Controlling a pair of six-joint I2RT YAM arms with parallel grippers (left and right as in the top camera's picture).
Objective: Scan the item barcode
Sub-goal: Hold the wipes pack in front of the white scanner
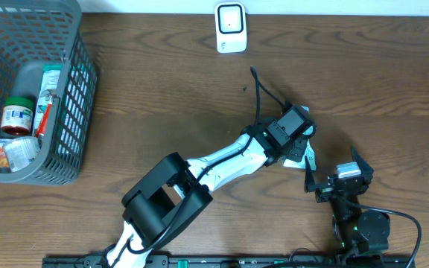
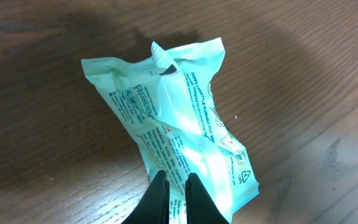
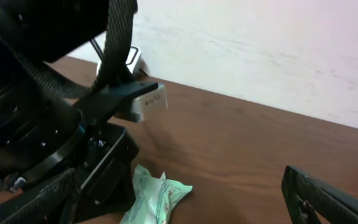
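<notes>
The left arm (image 1: 222, 160) stretches forward, left gripper (image 2: 173, 183) shut above the pale green packet (image 2: 179, 118); the right gripper (image 1: 334, 171) sits close by, jaws wide, holding nothing

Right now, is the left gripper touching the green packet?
Not touching. The left wrist view shows the left gripper shut above the packet, pinching nothing.

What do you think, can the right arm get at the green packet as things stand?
Probably not cleanly. The left tool is shut above the green packet, and the left wrist sits over it, leaving only one edge exposed toward the open right tool nearby.
</notes>
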